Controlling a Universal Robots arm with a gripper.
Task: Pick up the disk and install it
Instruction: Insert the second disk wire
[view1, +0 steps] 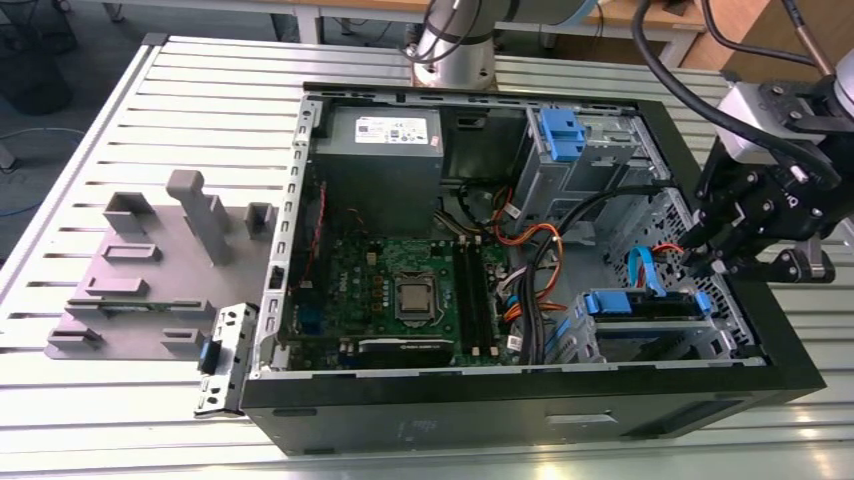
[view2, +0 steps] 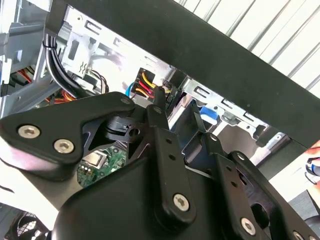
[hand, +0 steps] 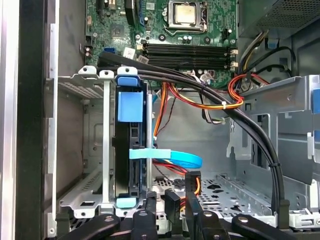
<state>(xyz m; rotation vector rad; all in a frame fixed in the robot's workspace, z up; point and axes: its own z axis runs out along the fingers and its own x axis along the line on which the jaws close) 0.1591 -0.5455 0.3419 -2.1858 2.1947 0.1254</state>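
**Desk:** What did the exterior view show?

**Photographer:** An open computer case (view1: 534, 400) lay on a slatted table (view1: 160, 120). The gripper (view1: 707, 265) hung over the case's wall at the exterior view's right. Just below it, the disk (view1: 625, 303) in its blue carrier sat in the near drive cage (view1: 587, 345). The other blue carrier (view1: 561, 135) was well apart, at the far end beside the power supply (view1: 380, 150).

**Desk:** And the second wrist view?

**Photographer:** The gripper (view2: 180, 112) pointed past the case's black rim towards a connector with yellow and red wires (view2: 144, 85). Whether it was open or closed could not be told.

**Desk:** The first wrist view?

**Photographer:** The disk (hand: 131, 150) stood on edge between the cage's metal rails, with a pale blue cable (hand: 167, 156) crossing its side. The gripper (hand: 182, 205) was near the disk's end and not clearly touching it. The motherboard (hand: 165, 30) lay beyond.

**Desk:** How should the step be handled?

**Photographer:** The disk looked seated or close to it. In my judgement, any push should run straight along the rails, stay clear of the black and orange cables (hand: 200, 97), and bear on the carrier rather than the drive.
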